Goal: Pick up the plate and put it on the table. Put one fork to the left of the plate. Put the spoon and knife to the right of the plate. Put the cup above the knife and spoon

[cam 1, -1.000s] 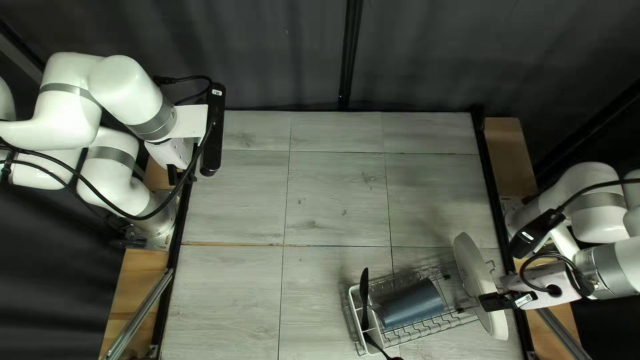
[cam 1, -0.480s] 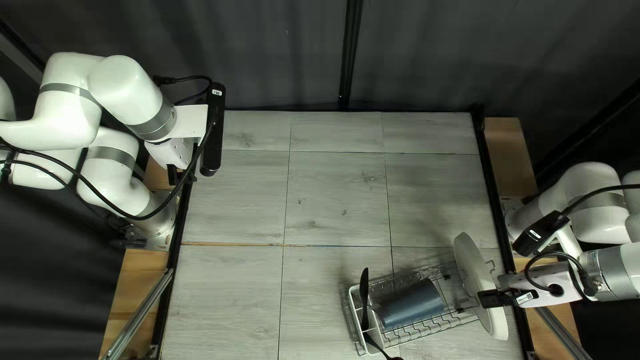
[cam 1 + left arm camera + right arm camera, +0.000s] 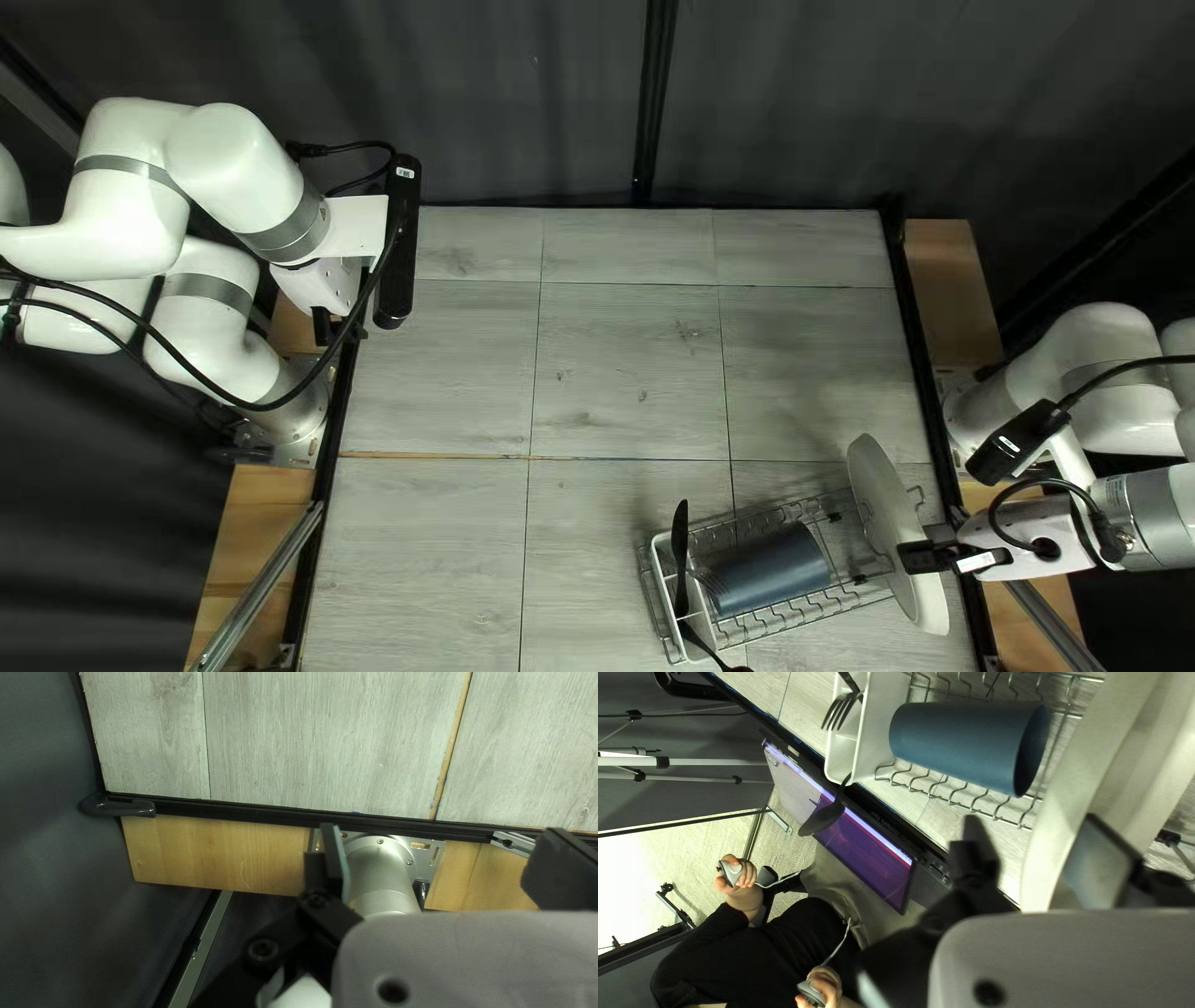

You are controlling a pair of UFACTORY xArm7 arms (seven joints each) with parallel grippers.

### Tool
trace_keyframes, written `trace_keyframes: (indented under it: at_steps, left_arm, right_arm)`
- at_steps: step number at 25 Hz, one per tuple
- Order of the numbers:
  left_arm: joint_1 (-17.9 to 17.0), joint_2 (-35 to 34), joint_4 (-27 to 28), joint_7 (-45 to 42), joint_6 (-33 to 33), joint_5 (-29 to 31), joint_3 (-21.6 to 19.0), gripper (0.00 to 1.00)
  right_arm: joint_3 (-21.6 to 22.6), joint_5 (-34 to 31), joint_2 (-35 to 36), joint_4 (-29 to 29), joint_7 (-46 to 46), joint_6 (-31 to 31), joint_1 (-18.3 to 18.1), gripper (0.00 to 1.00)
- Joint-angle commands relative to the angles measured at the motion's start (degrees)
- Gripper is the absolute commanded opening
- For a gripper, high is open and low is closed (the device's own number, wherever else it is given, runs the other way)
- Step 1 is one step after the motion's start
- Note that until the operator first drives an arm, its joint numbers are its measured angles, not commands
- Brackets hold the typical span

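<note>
Right wrist view: right arm (image 3: pixel 1135 380) nearer, plate (image 3: pixel 1063 827) between closing fingers (image 3: pixel 977 846).
Left arm (image 3: pixel 243 162) parked well apart from the plate, its gripper (image 3: pixel 445 835) empty, fingers wide. Wire rack (image 3: pixel 809 610) ahead of and under the right gripper (image 3: pixel 1036 835); plate stood on edge at its near end, broad face crossing the closing direction, rim running lengthwise past both fingertips. Gap seen on the cup side; contact on the other finger can't be told. Cup (image 3: pixel 965 740) is on its side farther ahead, outside the fingers. Pinch probably to be made across plate thickness, then lifted along its plane so rack wires aren't snagged.
</note>
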Motion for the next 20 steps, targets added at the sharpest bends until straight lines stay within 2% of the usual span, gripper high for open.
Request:
trace_keyframes:
  at_steps: [1,9,14,20]
  left_arm:
    - [0.0,0.0,0.0,0.0,0.0,0.0,0.0,1.00]
    - [0.0,0.0,0.0,0.0,0.0,0.0,0.0,1.00]
    - [0.0,0.0,0.0,0.0,0.0,0.0,0.0,1.00]
    - [0.0,0.0,0.0,0.0,0.0,0.0,0.0,1.00]
  right_arm:
    - [-1.7,-1.7,1.5,2.4,-1.6,0.9,-1.6,0.00]
    - [-8.6,-6.2,7.5,8.7,-7.8,4.1,-4.9,0.00]
    - [-15.6,-10.1,16.8,14.7,-18.5,7.4,-6.0,0.00]
    - [-23.7,-16.8,32.6,24.3,-34.8,13.9,-8.1,0.00]
